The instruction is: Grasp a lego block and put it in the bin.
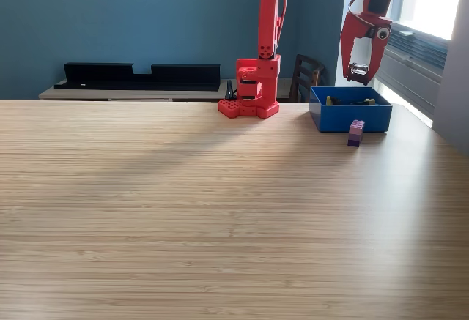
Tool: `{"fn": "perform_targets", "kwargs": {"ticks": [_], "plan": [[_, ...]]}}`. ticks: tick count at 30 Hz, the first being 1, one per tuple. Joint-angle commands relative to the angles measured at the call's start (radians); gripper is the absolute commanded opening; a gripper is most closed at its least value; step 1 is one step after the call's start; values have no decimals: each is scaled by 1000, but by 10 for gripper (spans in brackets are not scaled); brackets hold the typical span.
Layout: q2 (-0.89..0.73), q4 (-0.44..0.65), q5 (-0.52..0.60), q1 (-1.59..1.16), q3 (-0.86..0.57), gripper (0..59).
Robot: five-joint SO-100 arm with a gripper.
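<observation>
Table: stretching wide and pale across the near half of the exterior view, wood grain running left to right, a soft shadow band slanting over the middle.

Lego block: standing upright on the table toward the far right, purple with a paler pink top; sitting just in front of the bin's near wall, outside it, seemingly not quite touching.

Bin: resting on the table at far right, blue, low-walled, open top facing up; showing a few small pieces inside, one tan and one dark, too small to make out.

Gripper: hanging in the air above the bin's right portion, pointing down; jaws looking slightly parted with something small and pale held between the tips, the gap about 2 cm.

Arm: rising red from a base bolted at the far edge of the table, left of the bin, then reaching right along the top of the view and bending down to the gripper.

Chair: peeking out dark behind the table, between the arm's base and the bin.

Black trays: lying long and low on a shelf against the blue wall at far left.

Window: glowing bright at far right, throwing light across the table.
</observation>
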Motion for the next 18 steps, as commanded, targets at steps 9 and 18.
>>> {"fn": "perform_targets", "kwargs": {"ticks": [9,18], "plan": [[74,25,-43,-28,9,155],[74,25,-67,-25,26,247]]}}
